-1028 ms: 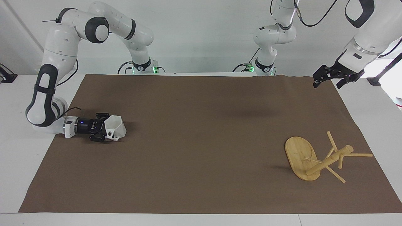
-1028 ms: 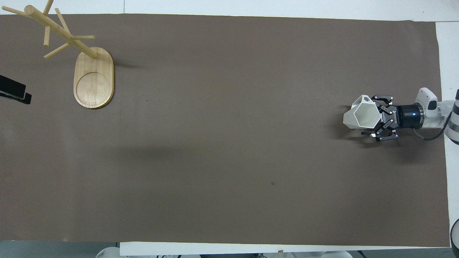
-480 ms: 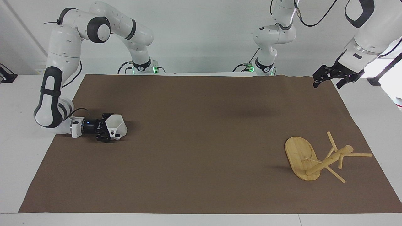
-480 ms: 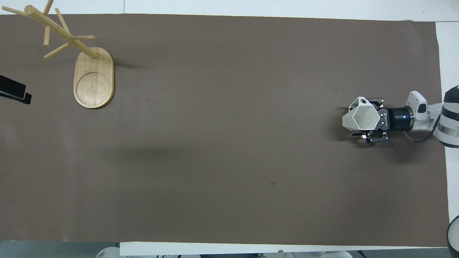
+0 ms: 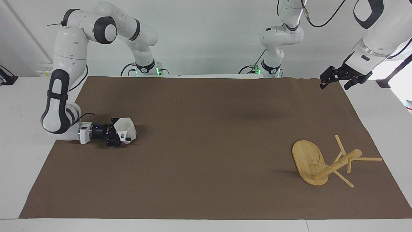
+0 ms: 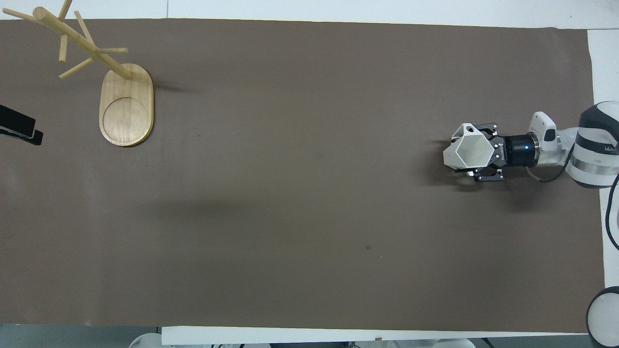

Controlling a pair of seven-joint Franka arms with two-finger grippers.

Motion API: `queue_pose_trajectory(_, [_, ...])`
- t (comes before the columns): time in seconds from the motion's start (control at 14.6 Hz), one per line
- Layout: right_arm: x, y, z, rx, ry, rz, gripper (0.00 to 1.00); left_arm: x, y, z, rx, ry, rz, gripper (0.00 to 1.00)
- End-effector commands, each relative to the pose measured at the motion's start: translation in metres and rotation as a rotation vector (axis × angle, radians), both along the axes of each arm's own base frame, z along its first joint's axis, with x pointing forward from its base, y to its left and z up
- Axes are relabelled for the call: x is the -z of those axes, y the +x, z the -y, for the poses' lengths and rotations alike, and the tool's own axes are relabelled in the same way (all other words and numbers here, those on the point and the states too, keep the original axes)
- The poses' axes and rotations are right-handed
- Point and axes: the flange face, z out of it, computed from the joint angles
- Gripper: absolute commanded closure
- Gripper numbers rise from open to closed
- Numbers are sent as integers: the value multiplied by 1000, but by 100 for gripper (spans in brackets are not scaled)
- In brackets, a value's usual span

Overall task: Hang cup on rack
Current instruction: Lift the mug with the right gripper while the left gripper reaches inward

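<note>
The cup point(image 5: 126, 129) sits clamped in the right gripper point(image 5: 116, 138), mouth up, low over the brown surface point(image 5: 206, 135) at the right arm's end, well apart from the rack point(image 5: 325, 161). The rack stands at the left arm's end. The left gripper point(image 5: 334, 79) waits high over the surface's corner, fingers spread and holding nothing. The carry looks barely begun; next the cup must cross to the rack and its handle must be threaded onto a peg.

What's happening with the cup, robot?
Right gripper shut on cup, low over mat. Left gripper waits. Rack stands unobstructed.
</note>
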Motion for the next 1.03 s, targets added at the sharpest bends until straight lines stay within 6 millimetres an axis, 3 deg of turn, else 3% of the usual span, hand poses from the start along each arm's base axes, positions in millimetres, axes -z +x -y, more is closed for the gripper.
queue_pose_trajectory(0.0, [-45, 16, -64, 50, -26, -27, 84, -1, -7, -5, -30, 20, -7, 0])
queue_pose_trajectory(0.21, [-51, 36, -162, 106, 15, -64, 85, -1, -7, -4, -55, 24, -10, 0])
queue_pose_trajectory(0.34, [-51, 44, -211, 173, 6, -62, 85, -1, -6, 2, -148, 38, 2, 0])
queue_pose_trajectory(0.62, [-61, 35, -327, 244, 55, -137, 85, 2, -2, 19, -246, 42, 50, 0])
queue_pose_trajectory(0.96, [-92, 19, -406, 162, 12, -33, 88, 7, 1, 68, -325, 19, 133, 0])
